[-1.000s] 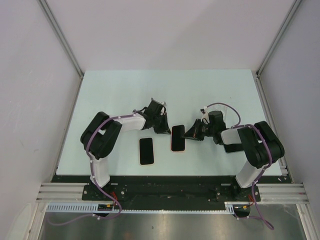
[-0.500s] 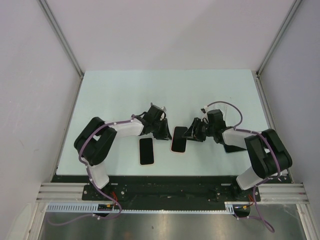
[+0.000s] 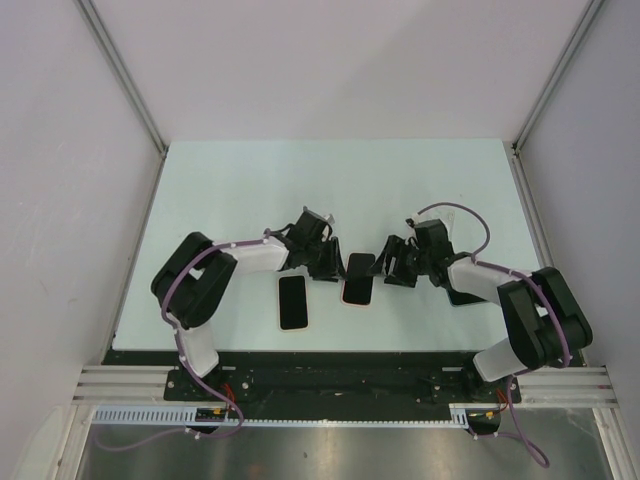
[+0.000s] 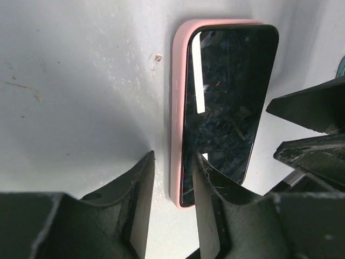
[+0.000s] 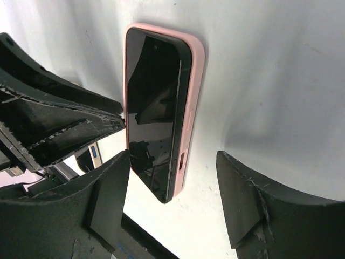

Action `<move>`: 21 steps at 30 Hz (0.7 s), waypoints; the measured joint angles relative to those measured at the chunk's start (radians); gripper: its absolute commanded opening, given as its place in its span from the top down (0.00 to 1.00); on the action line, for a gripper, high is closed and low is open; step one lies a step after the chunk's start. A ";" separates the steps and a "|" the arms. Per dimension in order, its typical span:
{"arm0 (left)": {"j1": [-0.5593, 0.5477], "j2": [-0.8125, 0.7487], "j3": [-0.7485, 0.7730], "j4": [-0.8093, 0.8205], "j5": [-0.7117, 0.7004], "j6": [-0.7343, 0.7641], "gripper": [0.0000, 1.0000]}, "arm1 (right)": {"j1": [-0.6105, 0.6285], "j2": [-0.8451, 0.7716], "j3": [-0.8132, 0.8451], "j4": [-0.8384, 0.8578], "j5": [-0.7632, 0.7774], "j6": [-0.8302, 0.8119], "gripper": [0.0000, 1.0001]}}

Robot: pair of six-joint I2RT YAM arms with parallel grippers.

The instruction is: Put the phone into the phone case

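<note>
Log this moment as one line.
phone: lying in pink case | left gripper: open, at case edge | right gripper: open, opposite side

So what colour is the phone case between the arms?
The phone case is pale pink; the left wrist view shows it best.

The table (image 3: 230,190) under me is a pale, faintly mint sheet, matt and lightly soiled. Close up from my left wrist I see a small brownish speck (image 4: 157,56) on it and a thin dark scuff (image 4: 24,86) towards the left. A second dark handset (image 3: 292,301) with a pale rim lies flat near the table's near edge, its long side running away from me. Plain white walls (image 3: 330,70) close in the back and both sides, met by slanting aluminium posts (image 3: 122,75) at the corners. Along the near edge run aluminium rails (image 3: 120,383), then a slotted white cable duct (image 3: 140,413), and below that a brushed steel sheet (image 3: 340,455).
</note>
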 measured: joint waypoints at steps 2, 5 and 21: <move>0.000 0.018 0.003 0.006 0.021 -0.002 0.61 | 0.013 0.011 0.000 0.006 0.003 0.002 0.30; 0.000 0.034 0.015 0.020 0.040 -0.002 0.62 | 0.034 0.035 0.001 0.019 0.008 0.008 0.28; 0.014 0.057 -0.033 0.124 0.134 -0.058 0.85 | 0.021 0.109 -0.026 0.238 -0.066 0.104 0.27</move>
